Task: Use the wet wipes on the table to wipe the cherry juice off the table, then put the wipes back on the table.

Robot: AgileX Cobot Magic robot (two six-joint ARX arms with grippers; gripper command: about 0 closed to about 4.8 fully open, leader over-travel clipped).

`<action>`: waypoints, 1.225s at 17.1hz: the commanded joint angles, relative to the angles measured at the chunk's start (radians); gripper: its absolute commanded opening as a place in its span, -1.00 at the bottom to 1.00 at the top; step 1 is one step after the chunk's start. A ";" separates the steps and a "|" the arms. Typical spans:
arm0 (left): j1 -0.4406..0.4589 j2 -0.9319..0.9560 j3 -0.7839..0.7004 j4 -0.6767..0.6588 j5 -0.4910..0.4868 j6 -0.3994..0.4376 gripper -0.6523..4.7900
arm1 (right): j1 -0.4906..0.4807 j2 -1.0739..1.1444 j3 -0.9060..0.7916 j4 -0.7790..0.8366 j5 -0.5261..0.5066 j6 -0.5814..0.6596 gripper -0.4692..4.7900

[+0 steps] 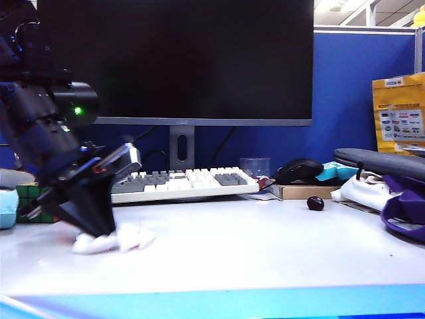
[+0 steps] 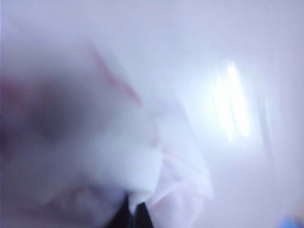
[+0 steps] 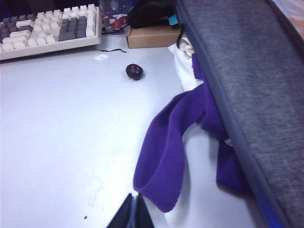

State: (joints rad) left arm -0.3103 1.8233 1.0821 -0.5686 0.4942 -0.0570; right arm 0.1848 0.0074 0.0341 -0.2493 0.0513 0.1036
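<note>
Crumpled pink-tinged wet wipes [image 1: 113,240] under left claw [image 1: 93,229]

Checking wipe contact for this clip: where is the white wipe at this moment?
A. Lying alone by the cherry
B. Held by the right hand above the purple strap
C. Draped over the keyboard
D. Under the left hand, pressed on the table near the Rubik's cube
D: in the exterior view the left hand is shut on the wet wipes, pressing them against the table; the right hand holds nothing.
</note>
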 commanded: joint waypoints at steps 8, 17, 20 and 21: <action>0.002 0.007 0.068 -0.012 -0.758 0.134 -0.78 | 0.000 0.000 -0.002 0.008 -0.002 -0.002 -0.82; 0.002 0.105 0.200 0.085 -0.619 0.068 -0.78 | 0.001 0.000 -0.002 0.008 -0.002 -0.002 -0.82; 0.003 0.117 0.224 0.072 -0.833 0.200 -0.78 | 0.001 0.000 -0.002 0.008 -0.002 -0.002 -0.82; 0.003 0.118 0.224 0.108 -0.807 0.199 -0.78 | 0.001 0.000 -0.002 0.008 -0.002 -0.002 -0.82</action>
State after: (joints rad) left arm -0.3061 1.9415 1.3037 -0.5137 -0.3225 0.1253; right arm 0.1852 0.0067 0.0341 -0.2489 0.0513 0.1036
